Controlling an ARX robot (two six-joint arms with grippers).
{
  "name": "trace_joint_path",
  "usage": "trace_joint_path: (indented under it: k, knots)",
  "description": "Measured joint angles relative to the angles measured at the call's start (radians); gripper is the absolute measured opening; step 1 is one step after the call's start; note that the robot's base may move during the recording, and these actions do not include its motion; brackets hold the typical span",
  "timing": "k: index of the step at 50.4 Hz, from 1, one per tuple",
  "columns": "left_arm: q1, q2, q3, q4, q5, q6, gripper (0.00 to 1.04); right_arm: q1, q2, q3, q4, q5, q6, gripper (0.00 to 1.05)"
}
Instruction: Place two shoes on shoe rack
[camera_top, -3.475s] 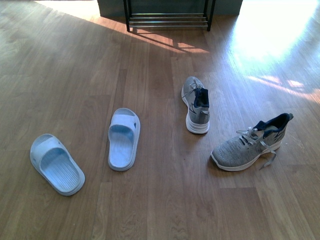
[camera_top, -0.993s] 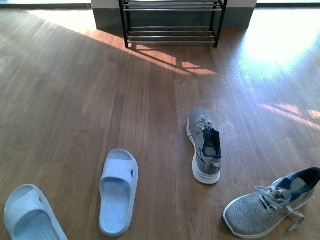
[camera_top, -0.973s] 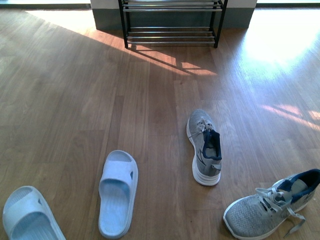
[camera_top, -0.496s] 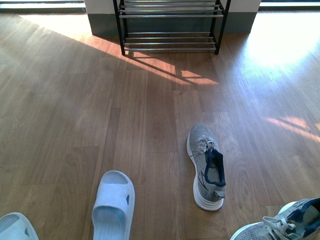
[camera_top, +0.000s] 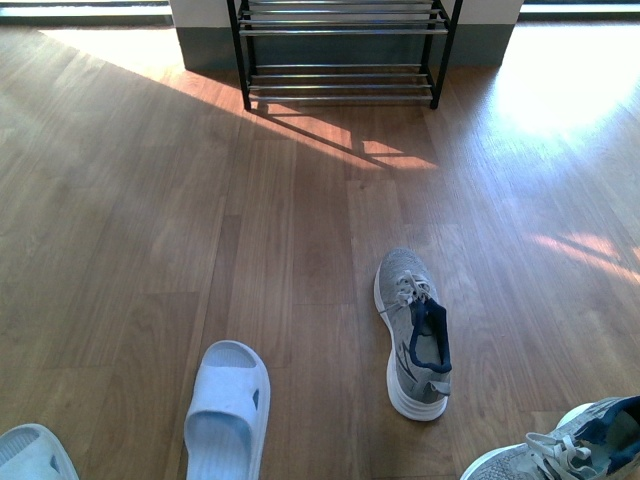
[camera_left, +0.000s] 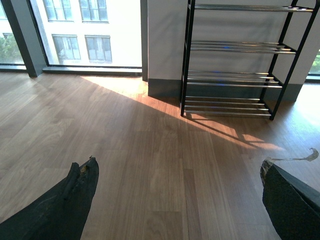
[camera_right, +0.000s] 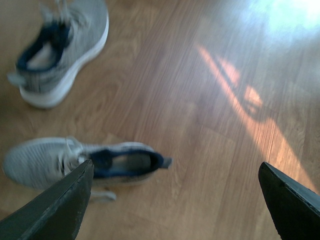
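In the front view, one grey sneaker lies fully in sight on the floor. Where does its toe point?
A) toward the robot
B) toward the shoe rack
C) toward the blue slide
B: the grey sneaker has its toe on the far side, toward the shoe rack, and its heel nearer the robot.

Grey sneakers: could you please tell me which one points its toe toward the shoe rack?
The fully visible sneaker mid-floor; the other sneaker, cut off at the lower right, lies crosswise.
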Motion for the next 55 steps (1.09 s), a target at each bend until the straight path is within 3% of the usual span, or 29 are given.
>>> trace_joint_path:
  k: [9,18,27,38,55]
  knots:
    - [0.0,0.0,0.0,0.0,0.0,0.0,0.95,-0.009,0.351,0.024,0.17,0.055,-0.383,0.96]
    - [0.0,0.0,0.0,0.0,0.0,0.0,0.95,0.016,0.7,0.106,0.393,0.139,-0.636,0.96]
    - [0.0,0.0,0.0,0.0,0.0,0.0,0.95,0.063,0.97,0.23,0.505,0.168,-0.703,0.96]
    - [0.0,0.0,0.0,0.0,0.0,0.0,0.95,0.11,1.171,0.398,0.539,0.185,-0.751,0.96]
    - [0.0,0.0,0.0,0.0,0.0,0.0,0.95,0.078,1.252,0.495,0.396,0.248,-0.954,0.96]
